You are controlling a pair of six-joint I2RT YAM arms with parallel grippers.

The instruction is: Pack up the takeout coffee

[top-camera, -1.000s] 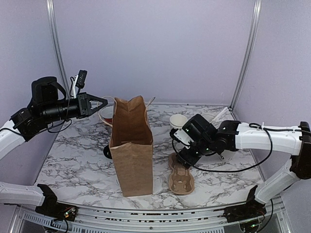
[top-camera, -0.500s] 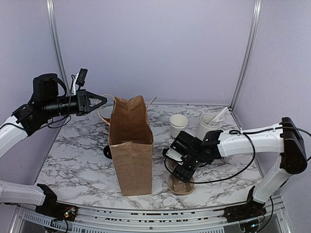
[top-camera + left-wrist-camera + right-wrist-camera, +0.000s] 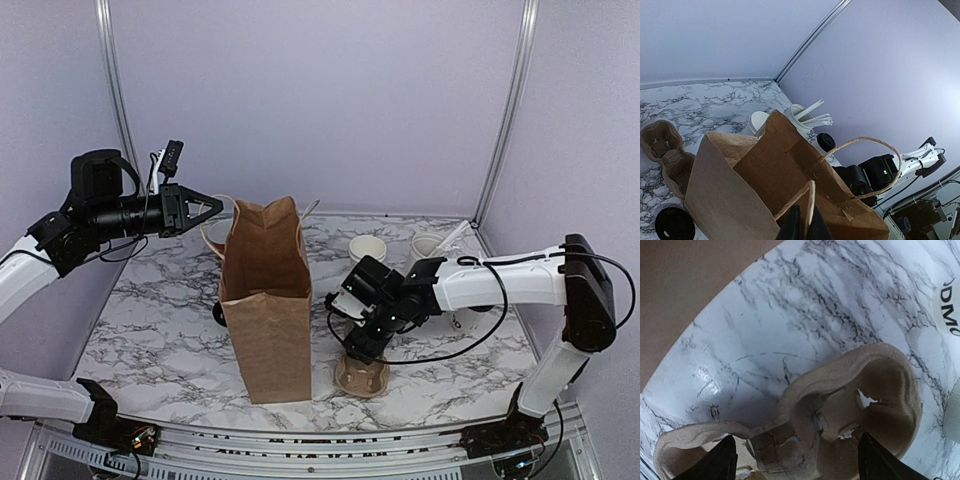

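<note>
Left pincer (image 3: 804,217) pinching handle (image 3: 808,192) of paper bag (image 3: 730,190); takeout coffee (image 3: 826,142) beyond bag, well apart.

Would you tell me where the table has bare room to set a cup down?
The widest bare marble lies front-left, between the bag and the table's left edge. A smaller patch lies front-right, past the carrier. Crowded: the back right, with a cup, the tumbler and the right arm.

The right claw (image 3: 796,437) stands spread above the pulp cup carrier (image 3: 880,390).
</note>
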